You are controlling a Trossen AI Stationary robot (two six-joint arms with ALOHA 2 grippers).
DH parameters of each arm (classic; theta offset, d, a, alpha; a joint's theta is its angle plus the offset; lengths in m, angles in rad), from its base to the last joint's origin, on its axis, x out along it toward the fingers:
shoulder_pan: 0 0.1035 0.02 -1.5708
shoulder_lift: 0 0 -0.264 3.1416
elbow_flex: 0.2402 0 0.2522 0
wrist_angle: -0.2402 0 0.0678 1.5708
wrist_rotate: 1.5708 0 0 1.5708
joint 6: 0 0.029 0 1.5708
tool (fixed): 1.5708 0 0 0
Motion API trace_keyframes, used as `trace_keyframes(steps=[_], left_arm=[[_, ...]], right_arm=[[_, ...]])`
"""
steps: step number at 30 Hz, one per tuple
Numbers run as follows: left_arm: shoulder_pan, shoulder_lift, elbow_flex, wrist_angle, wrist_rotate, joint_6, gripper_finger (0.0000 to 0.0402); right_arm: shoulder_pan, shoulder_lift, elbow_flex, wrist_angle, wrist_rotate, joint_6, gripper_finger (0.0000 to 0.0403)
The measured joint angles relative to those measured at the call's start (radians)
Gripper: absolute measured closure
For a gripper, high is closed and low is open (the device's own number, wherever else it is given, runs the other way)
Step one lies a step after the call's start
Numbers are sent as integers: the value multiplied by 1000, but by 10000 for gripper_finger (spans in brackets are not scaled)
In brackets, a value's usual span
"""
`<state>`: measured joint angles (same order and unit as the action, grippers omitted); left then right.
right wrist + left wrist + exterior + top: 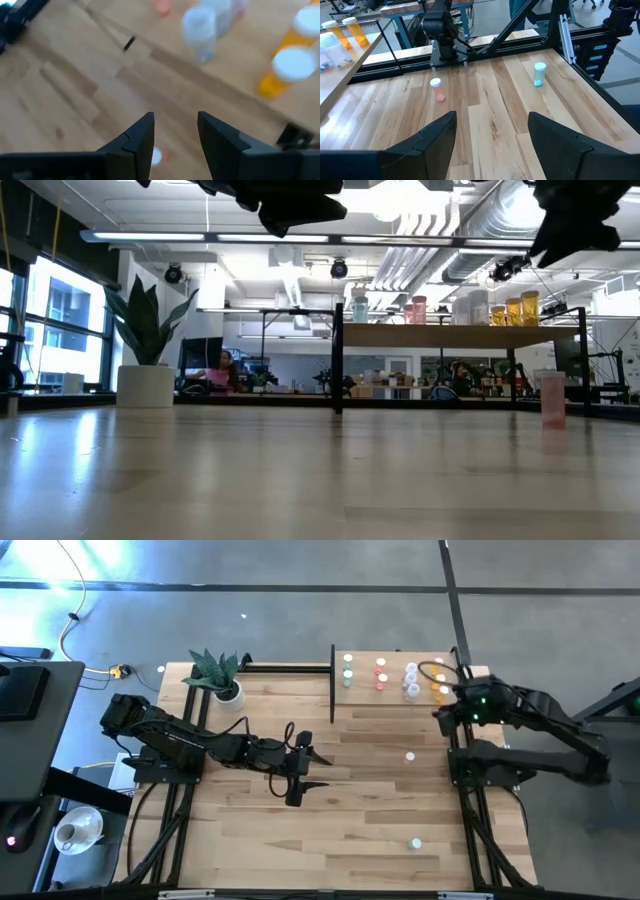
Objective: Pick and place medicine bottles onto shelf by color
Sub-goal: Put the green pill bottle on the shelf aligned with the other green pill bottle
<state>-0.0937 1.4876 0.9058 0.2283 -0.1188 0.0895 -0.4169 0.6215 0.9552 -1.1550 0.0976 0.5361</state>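
Note:
The shelf [395, 700] stands at the table's far right and carries green [347, 668], red [381, 673], clear [411, 680] and orange [440, 683] bottles, upright in columns. A pink bottle [409, 756] and a teal bottle [415, 843] stand upright on the table; both also show in the left wrist view, pink [437, 90] and teal [539, 74]. My left gripper [322, 769] is open and empty above the table's middle, pointing toward the right. My right gripper [438, 718] is open and empty above the shelf's near edge, close to the orange bottles [285, 70].
A potted plant [222, 680] stands at the table's far left. The right arm's base [442, 30] stands at the table's right edge. The planked table between the grippers and its near edge holds only the two loose bottles.

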Motion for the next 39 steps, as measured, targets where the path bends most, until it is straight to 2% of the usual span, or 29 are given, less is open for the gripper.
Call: trace_keyframes(steps=[10, 21, 30, 39], left_arm=[[0, 0, 0, 0, 0, -1, 165], [0, 0, 0, 0, 0, -8, 165], [0, 0, 0, -4, 0, -8, 165], [0, 0, 0, -9, 0, -8, 165]], right_arm=[[211, -119, -188, 113, -4, 92, 260], [386, -124, -312, 262, 5, 173, 260], [524, -121, -349, 369, 61, 208, 260], [725, -45, -349, 645, 74, 169, 260]])
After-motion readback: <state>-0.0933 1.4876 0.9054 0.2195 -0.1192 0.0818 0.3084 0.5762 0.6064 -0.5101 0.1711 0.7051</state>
